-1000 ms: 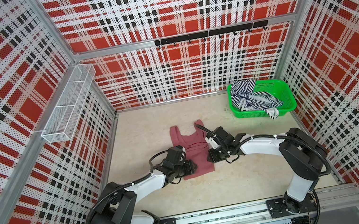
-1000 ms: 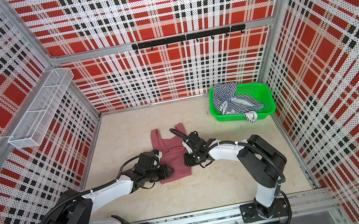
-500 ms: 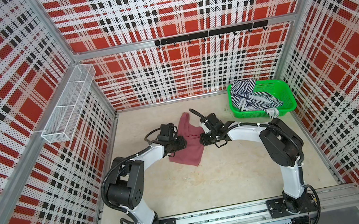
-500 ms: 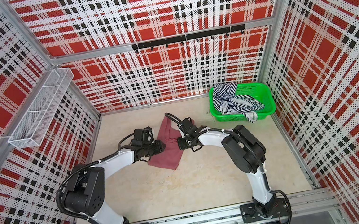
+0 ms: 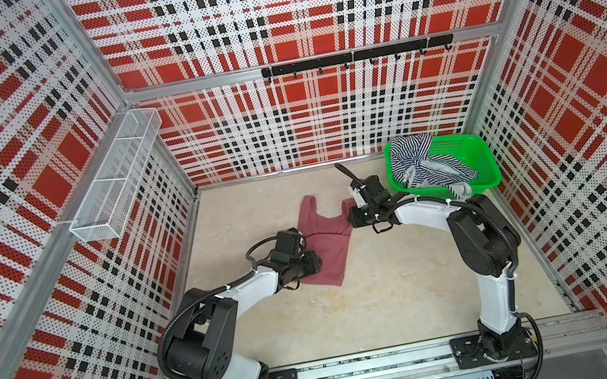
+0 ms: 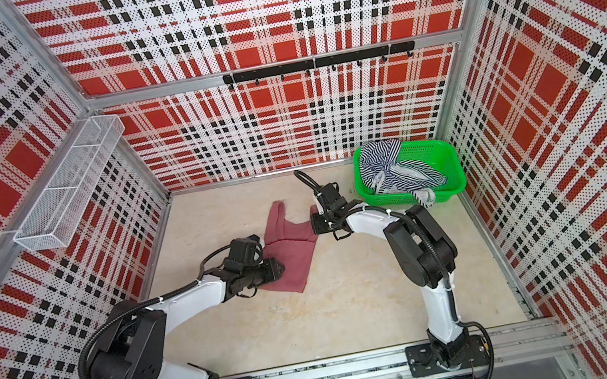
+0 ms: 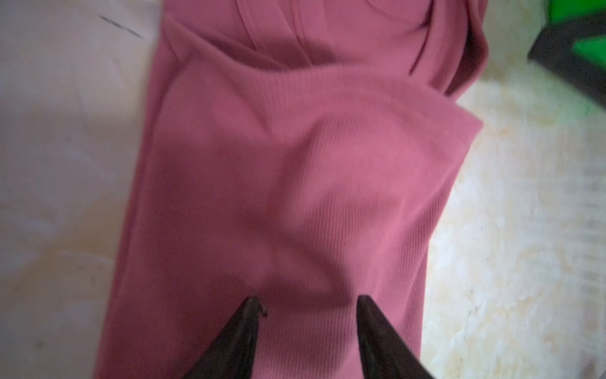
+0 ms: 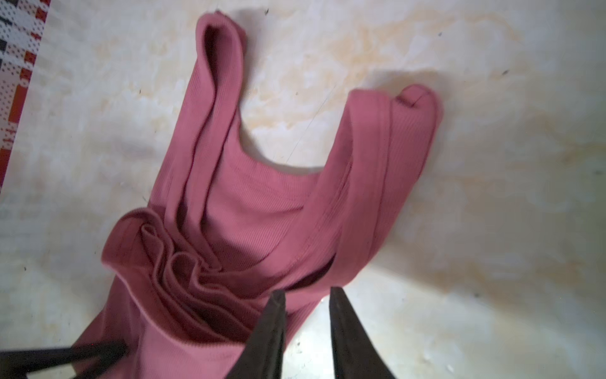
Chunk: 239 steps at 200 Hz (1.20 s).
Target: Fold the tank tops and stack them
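The maroon tank top lies skewed on the table, straps toward the back wall, with a bunched fold across its middle. My left gripper hovers open over the top's ribbed body, with nothing pinched between its jaws. My right gripper stands narrowly open at the top's side edge below one strap, with bare table showing in the gap. The striped tank top lies crumpled in the green basket.
The green mesh basket sits at the back right, close behind the right arm. A white wire shelf hangs on the left wall. A black hook rail runs along the back wall.
The maroon top has gone from flat to skewed and bunched. The left gripper went up toward the straps and has drawn back over the body. The right gripper moved up beside a strap.
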Each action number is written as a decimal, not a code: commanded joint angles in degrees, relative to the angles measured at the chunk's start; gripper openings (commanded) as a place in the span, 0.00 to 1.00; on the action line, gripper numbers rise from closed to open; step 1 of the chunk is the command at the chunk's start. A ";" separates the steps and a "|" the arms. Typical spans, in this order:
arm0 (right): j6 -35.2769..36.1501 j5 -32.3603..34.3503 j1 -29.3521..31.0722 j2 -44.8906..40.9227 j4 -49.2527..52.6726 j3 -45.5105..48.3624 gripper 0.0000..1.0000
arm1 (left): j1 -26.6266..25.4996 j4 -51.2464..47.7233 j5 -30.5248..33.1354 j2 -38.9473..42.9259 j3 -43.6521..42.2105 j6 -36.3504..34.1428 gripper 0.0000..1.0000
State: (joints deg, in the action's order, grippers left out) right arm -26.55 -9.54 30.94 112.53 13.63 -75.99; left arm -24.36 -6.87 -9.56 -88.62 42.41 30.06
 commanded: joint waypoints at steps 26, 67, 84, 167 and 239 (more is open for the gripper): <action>-1.32 -1.65 1.05 -7.73 -1.17 7.08 0.27 | 4.08 0.60 -0.89 -13.86 18.19 -7.32 0.52; -0.89 -0.32 1.05 -11.72 -0.19 11.03 0.28 | 5.57 -7.72 0.30 -23.84 31.46 -13.83 0.52; -0.18 0.53 1.05 -13.07 0.07 11.97 0.28 | 5.13 -7.72 2.81 -19.44 28.87 -13.31 0.52; -2.77 -1.74 7.10 -10.50 1.91 10.89 0.27 | 3.35 -4.37 5.17 1.44 1.97 -2.17 0.56; -16.85 -13.88 14.31 -15.26 -0.69 21.68 0.41 | 5.84 -9.09 4.08 17.58 -11.68 1.48 0.73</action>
State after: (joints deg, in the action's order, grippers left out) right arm -37.17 -17.32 43.88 99.29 15.05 -56.34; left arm -20.14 -16.95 -4.08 -73.69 32.84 29.69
